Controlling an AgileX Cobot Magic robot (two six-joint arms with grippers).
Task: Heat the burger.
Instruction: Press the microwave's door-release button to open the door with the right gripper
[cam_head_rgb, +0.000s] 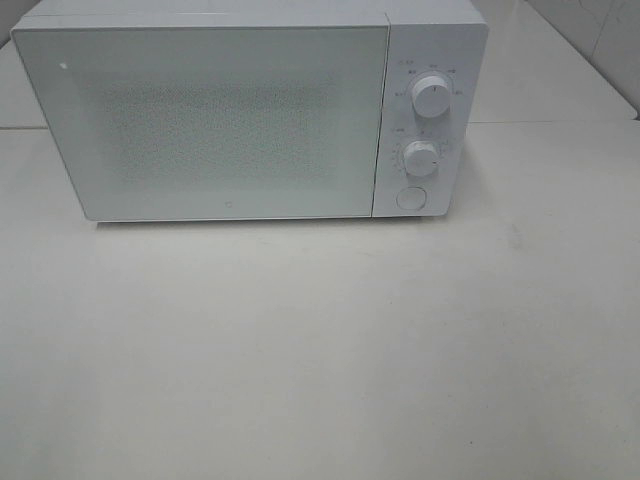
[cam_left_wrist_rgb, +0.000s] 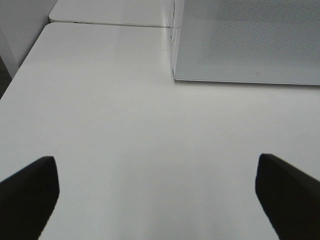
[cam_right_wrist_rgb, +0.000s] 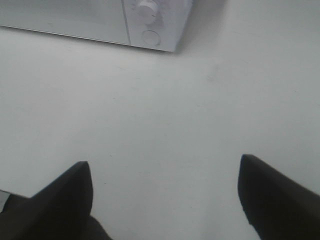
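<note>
Left gripper (cam_left_wrist_rgb: 156, 165): released; its two dark fingers (cam_left_wrist_rgb: 30, 195) are spread wide, with only bare table between them.
Right gripper (cam_right_wrist_rgb: 165, 162): released; its fingers (cam_right_wrist_rgb: 65, 200) are well apart, nothing is held, and plain table lies between them.
Table (cam_head_rgb: 320, 350): white and smooth, lying under both grippers.
Microwave (cam_head_rgb: 435, 40): white, standing on the table ahead of both grippers and well apart from their fingertips. One lower front corner lies ahead of the left gripper, and the control-panel end lies ahead of the right gripper.
Door (cam_head_rgb: 200, 120): shut and pale, with a fine dotted screen. The inside cannot be made out through it.
Controls: an upper knob (cam_head_rgb: 432, 97) sits above a lower knob (cam_head_rgb: 422, 158), with a round button (cam_head_rgb: 410, 198) beneath them. All are on the panel at the right gripper's side of the door.
Burger: no view shows it, so its place cannot be told.
</note>
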